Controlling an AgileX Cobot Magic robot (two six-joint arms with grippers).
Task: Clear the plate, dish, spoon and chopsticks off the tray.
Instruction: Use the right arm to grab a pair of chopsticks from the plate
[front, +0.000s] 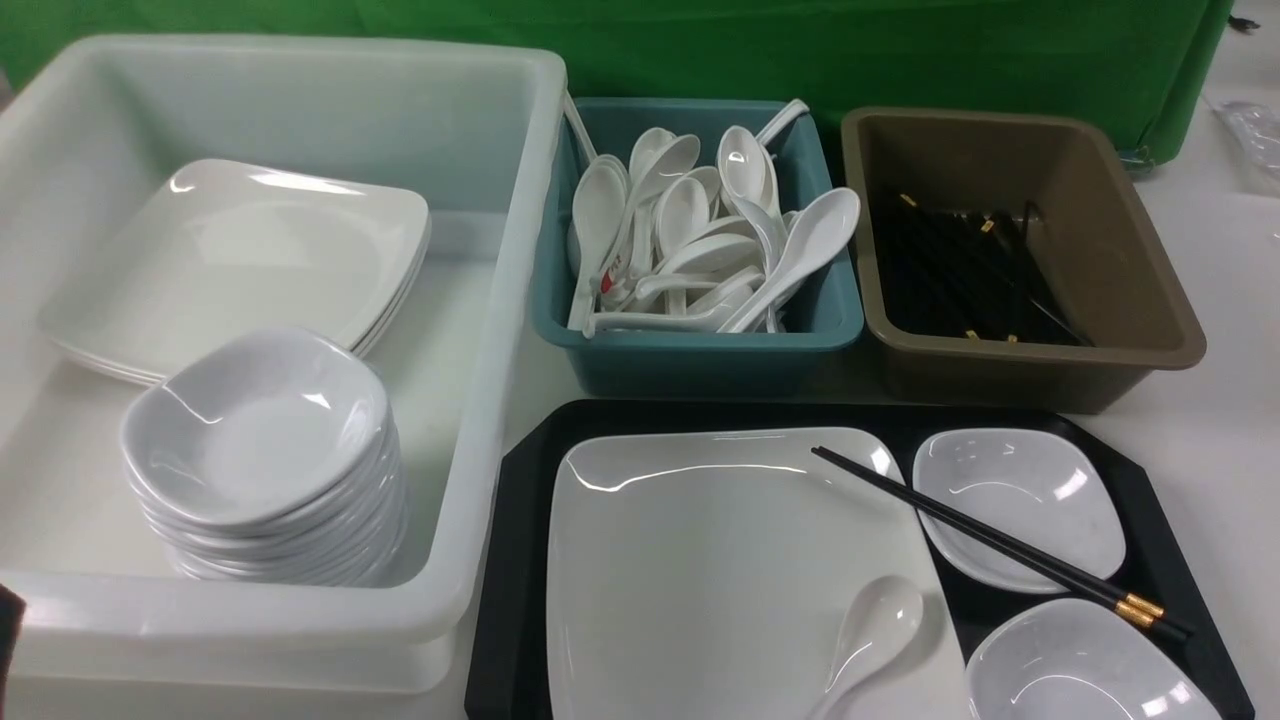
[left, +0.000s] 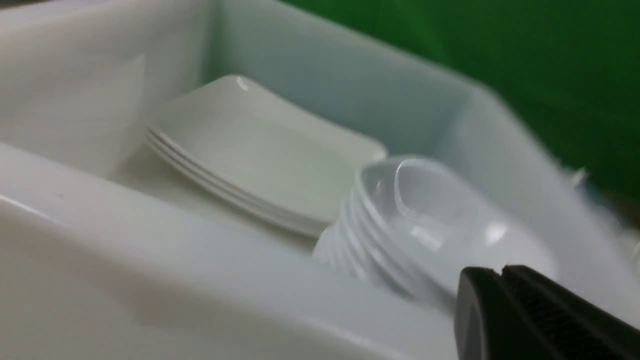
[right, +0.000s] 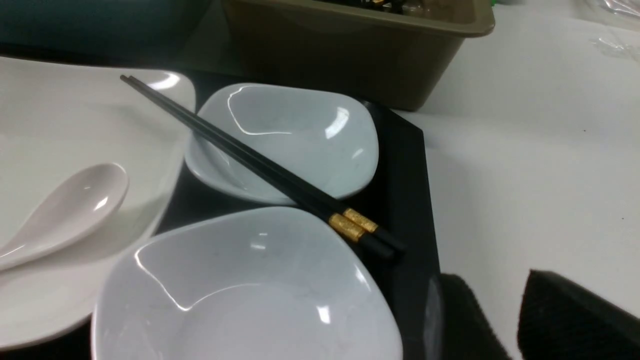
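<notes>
The black tray (front: 515, 560) holds the large white plate (front: 700, 560), and the white spoon (front: 875, 625) lies on the plate's near corner. The black chopsticks (front: 1000, 545) lie across a small dish (front: 1040, 490), tips on the plate. A second dish (front: 1080, 670) sits nearer. My right gripper (right: 495, 280) is open and empty, over the table just off the tray's (right: 410, 200) right rim, close to the chopsticks' (right: 260, 165) gold-banded ends. My left gripper (left: 502, 270) is shut and empty, by the white tub's near wall beside a stack of dishes (left: 425, 220). Neither gripper shows in the front view.
A big white tub (front: 500, 300) on the left holds stacked plates (front: 240, 260) and a stack of small dishes (front: 260, 450). Behind the tray stand a teal tub (front: 700, 350) of spoons and a brown tub (front: 1130, 300) of chopsticks. Green cloth hangs behind.
</notes>
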